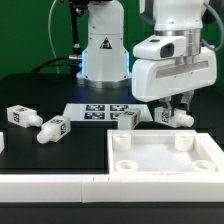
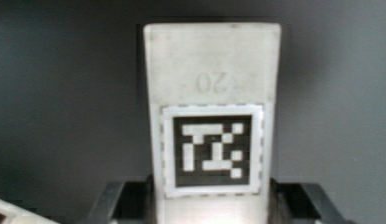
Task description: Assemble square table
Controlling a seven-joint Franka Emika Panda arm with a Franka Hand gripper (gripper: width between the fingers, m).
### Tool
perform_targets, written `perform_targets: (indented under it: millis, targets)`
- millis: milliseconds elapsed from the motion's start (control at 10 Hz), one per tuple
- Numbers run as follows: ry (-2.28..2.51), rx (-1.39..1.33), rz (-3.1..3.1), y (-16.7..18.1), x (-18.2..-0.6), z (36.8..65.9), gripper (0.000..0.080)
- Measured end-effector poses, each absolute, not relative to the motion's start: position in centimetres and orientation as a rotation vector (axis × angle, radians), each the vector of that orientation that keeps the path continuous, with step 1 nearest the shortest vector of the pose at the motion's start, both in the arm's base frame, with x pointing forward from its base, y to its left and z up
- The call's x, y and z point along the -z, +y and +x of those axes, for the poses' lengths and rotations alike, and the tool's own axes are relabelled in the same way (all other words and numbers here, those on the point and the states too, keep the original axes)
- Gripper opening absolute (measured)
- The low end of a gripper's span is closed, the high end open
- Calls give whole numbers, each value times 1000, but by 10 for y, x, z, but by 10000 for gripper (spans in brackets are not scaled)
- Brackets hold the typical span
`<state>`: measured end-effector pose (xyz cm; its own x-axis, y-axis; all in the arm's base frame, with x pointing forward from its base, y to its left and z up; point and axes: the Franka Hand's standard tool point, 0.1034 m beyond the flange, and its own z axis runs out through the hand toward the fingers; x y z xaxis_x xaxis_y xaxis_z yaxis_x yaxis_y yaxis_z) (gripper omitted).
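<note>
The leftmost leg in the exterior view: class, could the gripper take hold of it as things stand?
Probably not yet. The gripper is shut on another leg, so its jaws are full. The leftmost leg itself lies in the open, with nothing over it.

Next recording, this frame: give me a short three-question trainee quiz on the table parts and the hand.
1. Count: how many loose legs lie away from the hand in the exterior view?
2. True or false: all four corner sockets of the square tabletop are empty.
3. In the wrist view, what stands between the hand's fingers? A) a tagged leg B) nothing C) the square tabletop

Key: 1) three; 2) true; 3) A.
</note>
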<state>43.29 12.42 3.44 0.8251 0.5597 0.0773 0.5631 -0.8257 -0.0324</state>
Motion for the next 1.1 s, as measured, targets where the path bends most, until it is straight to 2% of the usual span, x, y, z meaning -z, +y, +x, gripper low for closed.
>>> perform_targets:
  millis: [200, 500, 800, 1100]
  targets:
    - [-1196, 123, -2869, 127, -35, 436, 282]
    - [-1892, 191, -2517, 153, -39, 439, 282]
    - [-2076, 179, -2387, 149, -37, 439, 282]
    - [-2645, 213, -1817, 174, -39, 426, 282]
